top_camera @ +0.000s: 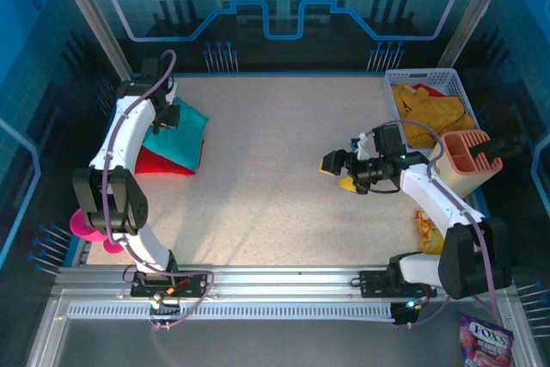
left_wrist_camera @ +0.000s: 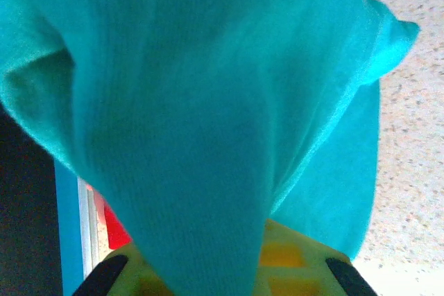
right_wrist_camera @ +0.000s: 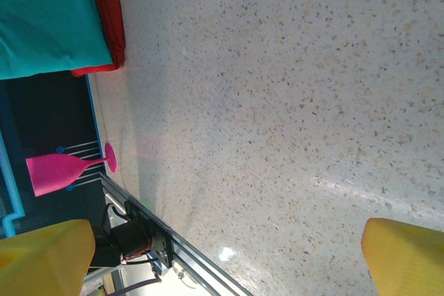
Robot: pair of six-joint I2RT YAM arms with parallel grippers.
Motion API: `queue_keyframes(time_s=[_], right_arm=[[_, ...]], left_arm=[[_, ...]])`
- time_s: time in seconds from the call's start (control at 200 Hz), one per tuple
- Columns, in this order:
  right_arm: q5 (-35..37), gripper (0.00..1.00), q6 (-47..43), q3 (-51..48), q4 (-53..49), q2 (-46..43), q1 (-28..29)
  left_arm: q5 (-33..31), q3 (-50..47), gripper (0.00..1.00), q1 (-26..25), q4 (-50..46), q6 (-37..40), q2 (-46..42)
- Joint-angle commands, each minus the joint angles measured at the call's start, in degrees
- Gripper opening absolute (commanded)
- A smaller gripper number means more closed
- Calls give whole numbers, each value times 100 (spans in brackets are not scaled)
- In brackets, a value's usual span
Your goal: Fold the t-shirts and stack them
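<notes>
Left fingers [top_camera: 168,116] pinch the soft teal cloth t-shirt [top_camera: 185,137], which lies atop the bright red cloth t-shirt [top_camera: 163,163] at the speckled tabletop's [top_camera: 275,204] far left. Right fingers [right_wrist_camera: 48,254] gape wide above mid-tabletop.

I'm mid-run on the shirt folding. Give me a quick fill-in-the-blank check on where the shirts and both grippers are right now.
1. The left gripper is ____ on the teal t-shirt.
2. The teal t-shirt lies ____ the red t-shirt.
3. The right gripper hangs ____ above the bare table, holding nothing.
4. The mustard-yellow t-shirts lie ____ the white basket.

Missing words: shut; on top of; open; inside.
</notes>
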Motion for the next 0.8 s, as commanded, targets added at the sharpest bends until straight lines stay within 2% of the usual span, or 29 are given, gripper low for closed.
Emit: queue_keyframes(time_s=[0.0,0.315,0.69,0.795], right_arm=[[23,99,-91,-91,-81,-164,82],[-81,100,-142,-176,73,-27,72],[-178,99,-146,-235,179,67,41],[-179,99,-146,-222,179,48,33]], left_arm=[[-365,-172,0,75,502,-96,130],[-609,-501,0,254,1014,-122,277],[-1279,-671,0,357,1118,-43,386],[-1615,-678,0,425,1088,-271,459]])
